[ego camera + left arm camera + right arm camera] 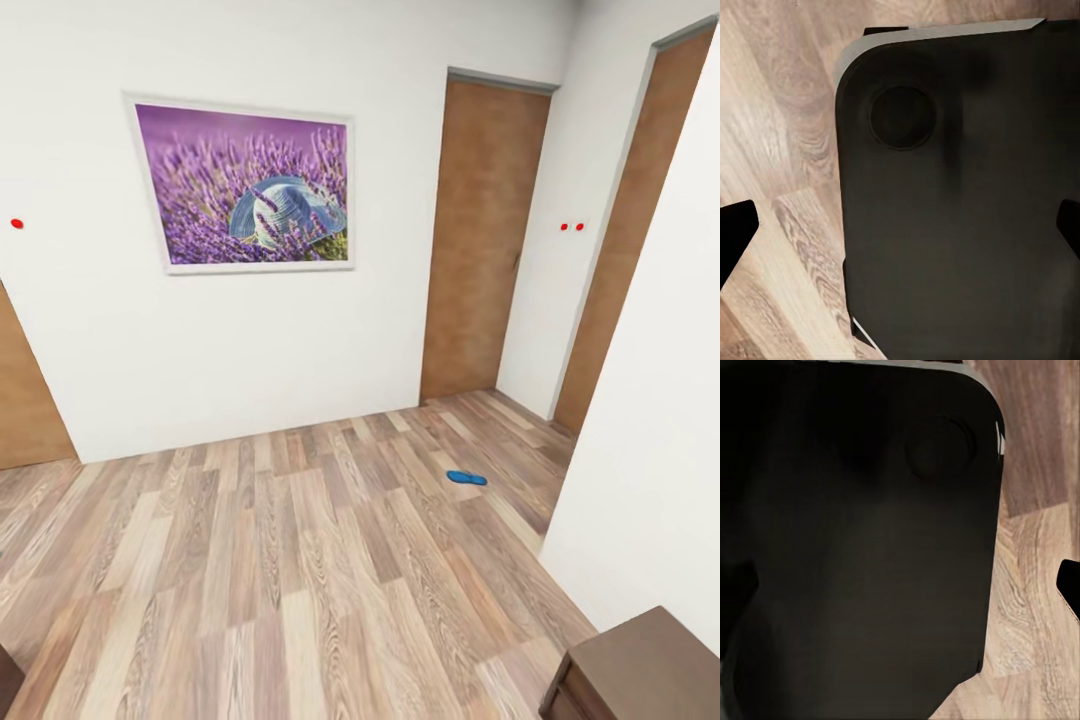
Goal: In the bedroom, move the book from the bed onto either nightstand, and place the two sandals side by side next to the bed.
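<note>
In the left wrist view, the two dark fingertips [736, 229] of the left gripper [900, 225] are seen at opposite edges of the frame, set wide apart with nothing held between them; beneath them a dark rounded panel of the robot's base [952, 195] and the wood-plank floor [780, 150] are seen. In the right wrist view, one dark fingertip [1069, 585] of the right gripper [904, 585] is seen at the frame's edge, the other is lost against a similar dark panel [862, 547], and whether this gripper is spread or closed cannot be told; nothing is seen held in it. In the head view, one bright blue sandal [466, 478] is seen lying flat on the floor, well ahead of the robot and to its right, near a brown door [482, 240] in the white wall [100, 330]. A framed picture [245, 185] of a hat among purple flowers is hung on that wall. The corner of a dark brown cabinet [640, 670] is seen at lower right. Small red dots [571, 227] are seen on the walls. No writing can be read.
</note>
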Robot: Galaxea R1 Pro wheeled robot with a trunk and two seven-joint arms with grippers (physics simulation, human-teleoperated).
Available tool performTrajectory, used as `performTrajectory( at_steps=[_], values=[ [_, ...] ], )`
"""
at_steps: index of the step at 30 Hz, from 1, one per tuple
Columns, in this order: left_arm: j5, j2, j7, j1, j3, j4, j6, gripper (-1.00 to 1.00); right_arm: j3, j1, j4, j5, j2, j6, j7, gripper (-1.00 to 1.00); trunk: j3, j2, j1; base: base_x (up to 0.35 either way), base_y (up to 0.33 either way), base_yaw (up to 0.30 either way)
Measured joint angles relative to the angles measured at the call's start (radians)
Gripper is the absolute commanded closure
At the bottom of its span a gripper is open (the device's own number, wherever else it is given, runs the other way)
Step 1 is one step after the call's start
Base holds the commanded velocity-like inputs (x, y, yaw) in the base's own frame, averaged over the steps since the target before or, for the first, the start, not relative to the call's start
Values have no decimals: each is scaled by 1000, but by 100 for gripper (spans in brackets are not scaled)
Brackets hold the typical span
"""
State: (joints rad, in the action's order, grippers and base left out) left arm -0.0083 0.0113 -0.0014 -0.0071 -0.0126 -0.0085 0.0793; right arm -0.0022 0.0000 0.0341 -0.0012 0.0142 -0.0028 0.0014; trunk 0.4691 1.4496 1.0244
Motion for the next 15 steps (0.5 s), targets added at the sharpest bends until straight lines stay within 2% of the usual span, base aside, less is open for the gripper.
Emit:
performTrajectory(
  at_steps=[15],
  values=[
    [0, 0, 0, 0, 0, 0, 1, -100, -1, 0, 9, 0, -1, 0, 0, -100, 0, 0, 0, 315, 101, 0]
  ],
)
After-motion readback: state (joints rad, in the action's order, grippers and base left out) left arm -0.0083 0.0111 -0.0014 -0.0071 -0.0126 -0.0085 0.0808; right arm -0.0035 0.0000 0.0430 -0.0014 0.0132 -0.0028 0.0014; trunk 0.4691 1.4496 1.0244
